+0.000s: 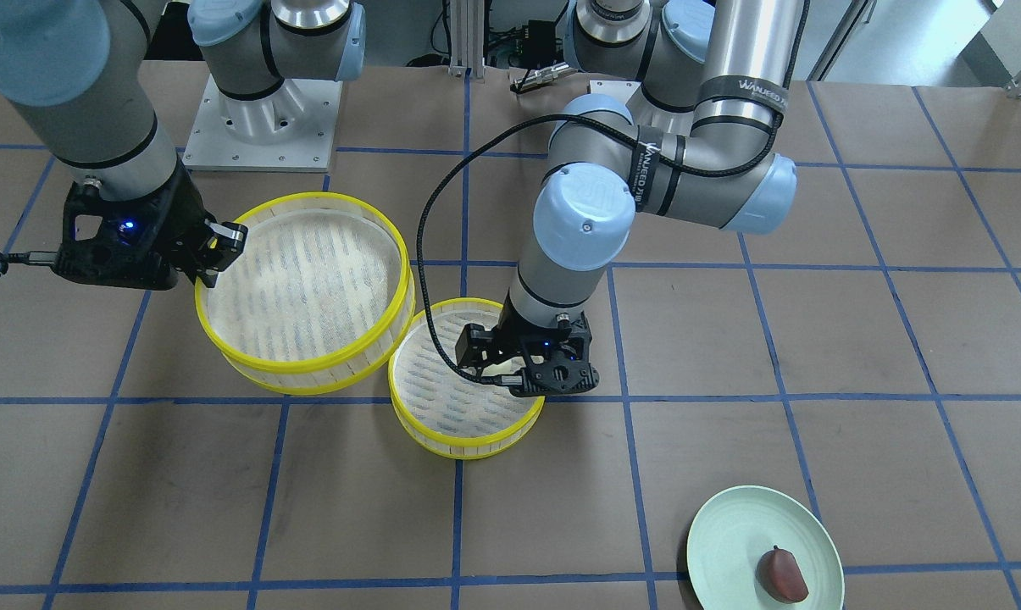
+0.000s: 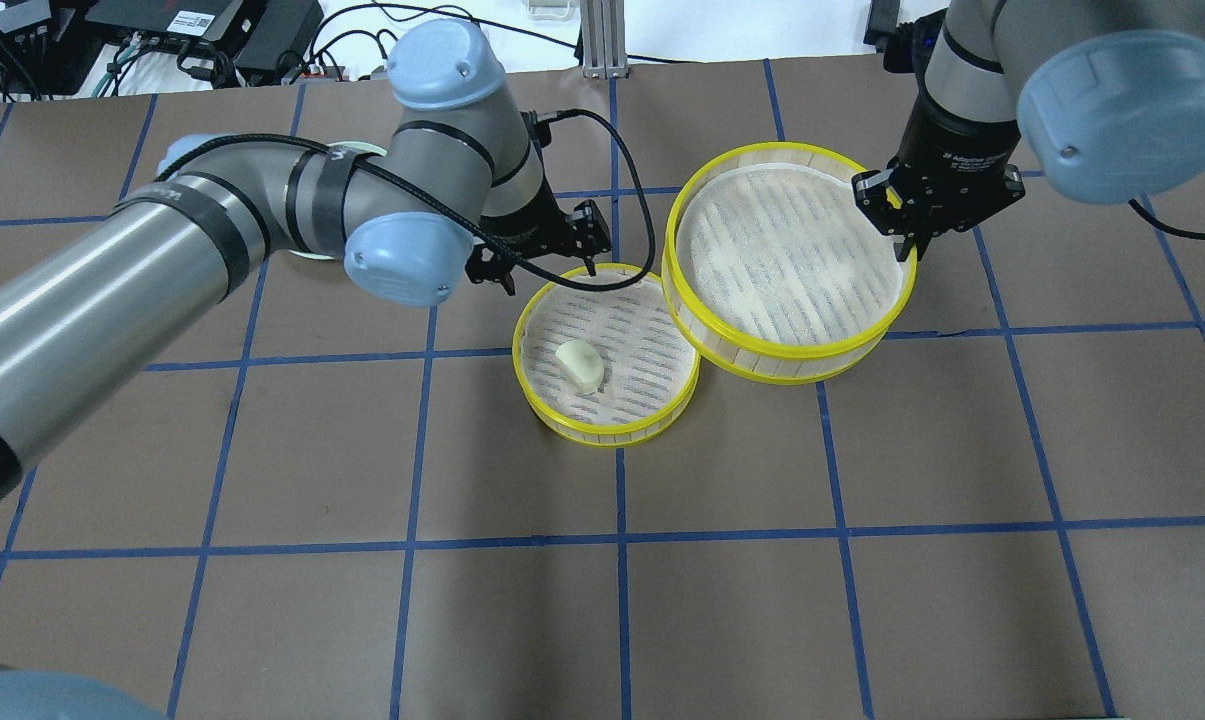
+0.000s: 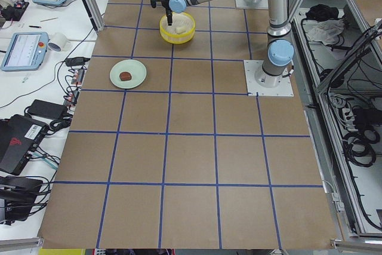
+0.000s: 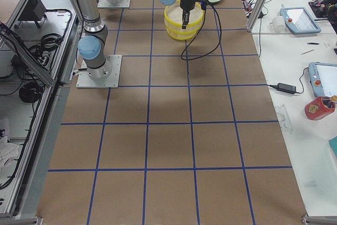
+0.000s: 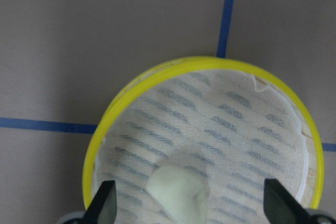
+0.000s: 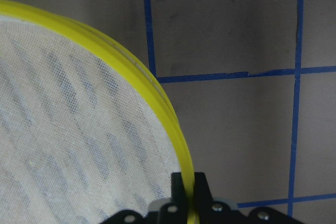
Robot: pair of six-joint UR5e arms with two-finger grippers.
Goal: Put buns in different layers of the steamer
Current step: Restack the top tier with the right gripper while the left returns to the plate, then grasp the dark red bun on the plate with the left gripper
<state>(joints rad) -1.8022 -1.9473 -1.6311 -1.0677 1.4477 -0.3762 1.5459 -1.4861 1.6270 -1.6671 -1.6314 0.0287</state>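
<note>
The cream-white bun [image 2: 580,366] lies in the lower steamer tray [image 2: 612,435] at mid table. My left gripper [image 2: 550,275] hovers over that tray, open and empty. In the left wrist view the bun [image 5: 177,192] lies below and between the spread fingers. My right gripper [image 2: 905,245] is shut on the yellow rim of the second steamer tray [image 2: 782,350]. That tray is empty, looks lifted, and overlaps the lower tray's edge. The right wrist view shows the fingers pinching the rim [image 6: 181,145]. The reddish-brown bun [image 1: 781,574] lies on the pale green plate [image 1: 730,534].
The green plate sits on the robot's left side near the operators' edge of the table. A black cable [image 1: 430,220] loops from the left wrist over the lower tray. The brown table has blue grid lines.
</note>
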